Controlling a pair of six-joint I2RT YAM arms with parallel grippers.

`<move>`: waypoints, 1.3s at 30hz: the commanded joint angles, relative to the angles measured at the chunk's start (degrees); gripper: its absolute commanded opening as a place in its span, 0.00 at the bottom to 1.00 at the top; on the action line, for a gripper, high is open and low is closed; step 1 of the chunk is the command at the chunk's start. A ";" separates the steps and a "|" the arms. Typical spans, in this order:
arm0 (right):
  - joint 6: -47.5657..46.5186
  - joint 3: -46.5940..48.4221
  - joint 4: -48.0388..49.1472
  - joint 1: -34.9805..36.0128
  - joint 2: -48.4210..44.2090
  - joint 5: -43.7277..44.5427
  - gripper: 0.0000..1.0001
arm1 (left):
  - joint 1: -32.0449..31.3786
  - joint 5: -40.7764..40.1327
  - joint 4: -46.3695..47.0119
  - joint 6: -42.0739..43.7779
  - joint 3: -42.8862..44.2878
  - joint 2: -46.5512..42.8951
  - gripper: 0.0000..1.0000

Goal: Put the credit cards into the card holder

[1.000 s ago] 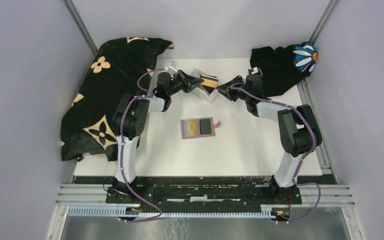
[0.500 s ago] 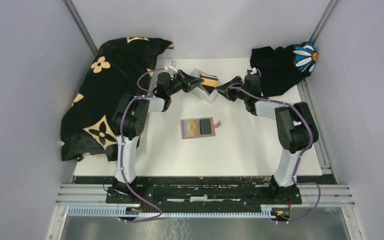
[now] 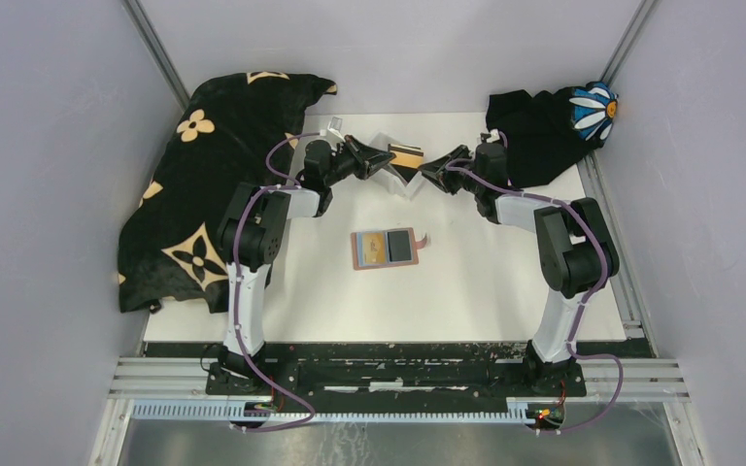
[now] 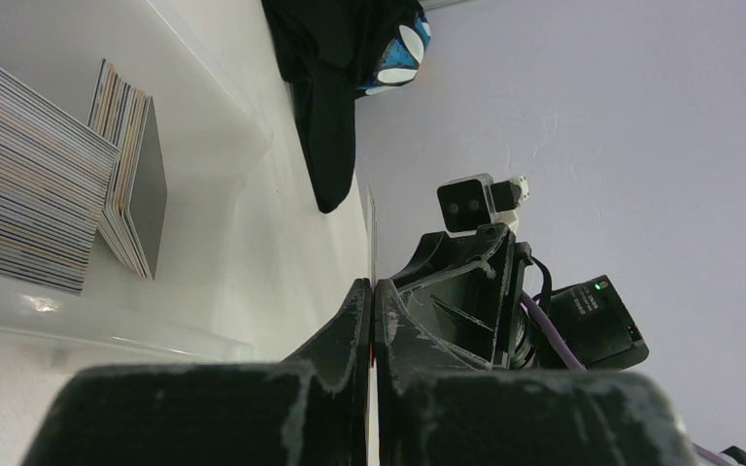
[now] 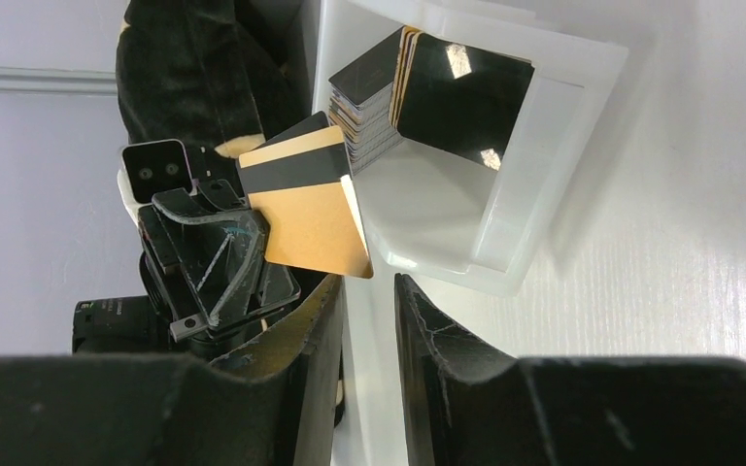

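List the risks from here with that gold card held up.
1. The left gripper pinches the gold card by one edge only; a nudge from the right gripper could twist it loose.
2. The right jaws stand open with only the card's corner near their gap, so they may close on too little.
3. A dropped card would likely land in or beside the white tray, among the stacked cards.

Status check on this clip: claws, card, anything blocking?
Left claw shut on gold card. Right claw open, near its corner. Card holder open mid-table, nothing over it.
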 commanded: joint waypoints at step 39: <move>5.76 4.12 12.11 -0.53 2.22 -3.21 0.08 | 0.19 1.72 2.16 1.85 1.80 1.97 0.06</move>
